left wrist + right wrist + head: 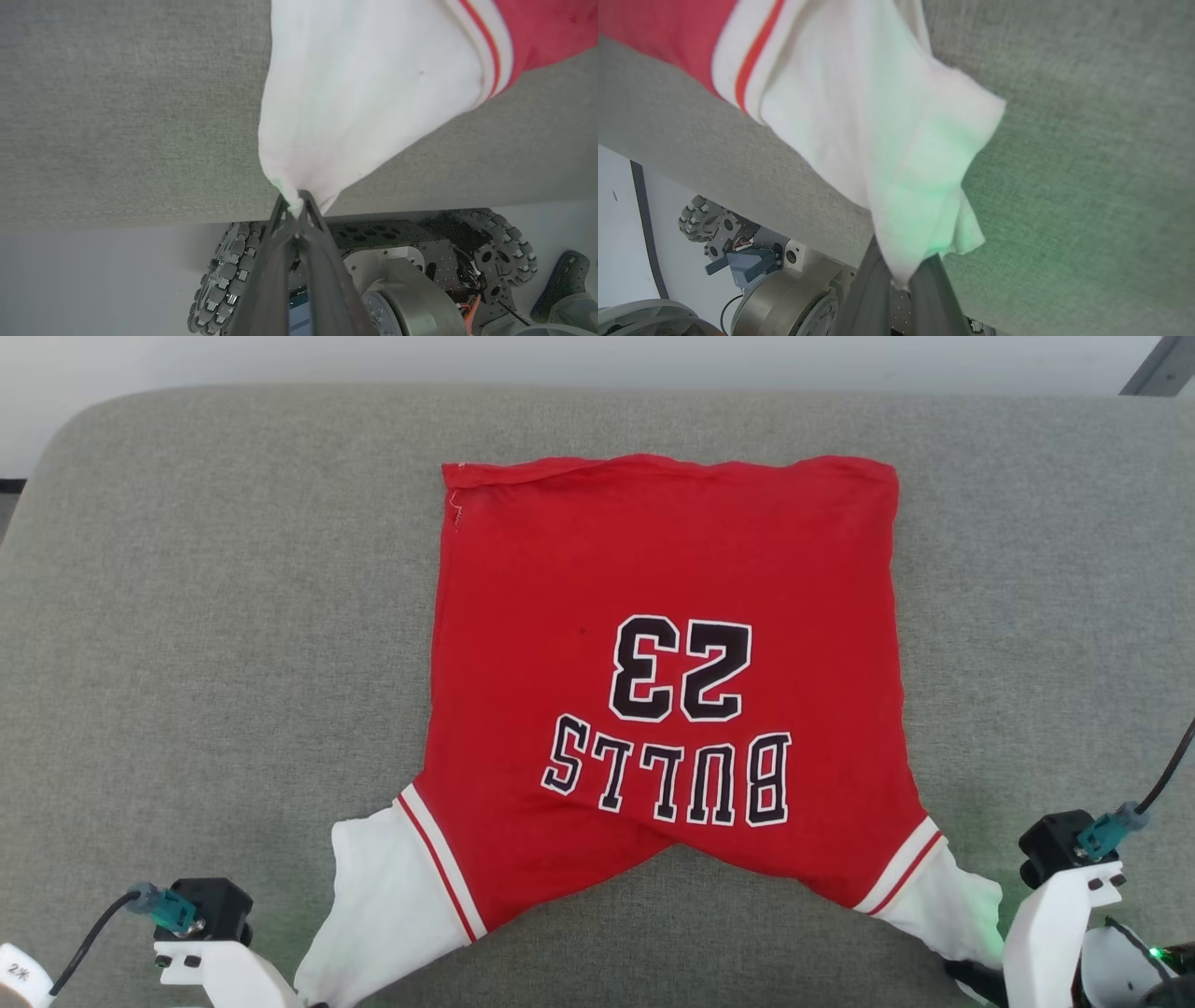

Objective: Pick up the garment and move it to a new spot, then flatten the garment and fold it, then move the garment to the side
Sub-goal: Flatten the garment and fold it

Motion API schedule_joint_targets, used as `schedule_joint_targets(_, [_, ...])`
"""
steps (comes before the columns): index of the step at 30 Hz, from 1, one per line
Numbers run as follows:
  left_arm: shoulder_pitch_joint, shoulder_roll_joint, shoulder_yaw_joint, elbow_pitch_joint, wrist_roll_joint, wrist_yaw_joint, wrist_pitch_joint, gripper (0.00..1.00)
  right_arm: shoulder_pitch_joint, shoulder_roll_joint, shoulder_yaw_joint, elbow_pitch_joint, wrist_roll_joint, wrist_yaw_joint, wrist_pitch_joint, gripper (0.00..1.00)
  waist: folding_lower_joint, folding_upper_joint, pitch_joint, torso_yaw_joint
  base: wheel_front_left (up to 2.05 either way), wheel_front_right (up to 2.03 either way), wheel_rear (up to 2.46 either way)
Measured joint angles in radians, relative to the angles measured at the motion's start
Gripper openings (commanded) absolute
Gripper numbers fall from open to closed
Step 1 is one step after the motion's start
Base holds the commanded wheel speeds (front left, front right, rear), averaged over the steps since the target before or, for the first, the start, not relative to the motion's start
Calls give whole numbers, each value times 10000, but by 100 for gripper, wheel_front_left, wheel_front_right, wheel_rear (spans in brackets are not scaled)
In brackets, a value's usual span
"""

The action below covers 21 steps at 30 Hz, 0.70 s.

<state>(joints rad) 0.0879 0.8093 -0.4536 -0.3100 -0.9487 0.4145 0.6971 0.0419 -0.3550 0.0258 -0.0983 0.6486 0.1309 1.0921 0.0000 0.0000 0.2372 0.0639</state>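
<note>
Garment point(667, 616) flat on grey cushion point(187, 616); left fingers point(280, 219), right fingers point(924, 270) pinch sleeve ends at near edge.

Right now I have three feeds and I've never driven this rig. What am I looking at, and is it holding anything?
The wide picture comes from the robot's head, looking down on a grey padded surface. A red garment lies spread there, its BULLS 23 lettering upside down to the camera. The other two pictures come from cameras on each wrist, looking along that arm's two dark fingers. The left gripper is shut on the tip of one white sleeve; the right gripper is shut on the other sleeve. Below the surface's edge you see the robot's own wheeled base.
</note>
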Motion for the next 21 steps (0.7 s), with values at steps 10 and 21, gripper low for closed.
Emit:
schedule_joint_targets(10, [-278,-447,84,376,21,-163,-481,0,-132,328,-282,-1285,-790,-2,-648,100,0,0,266,38,0,0,0])
schedule_joint_targets(21, [-1048,-836,77,347,226,-435,-918,0,-2616,1060,-924,-2328,-2564,-2,-2497,100,0,0,854,191,0,0,0])
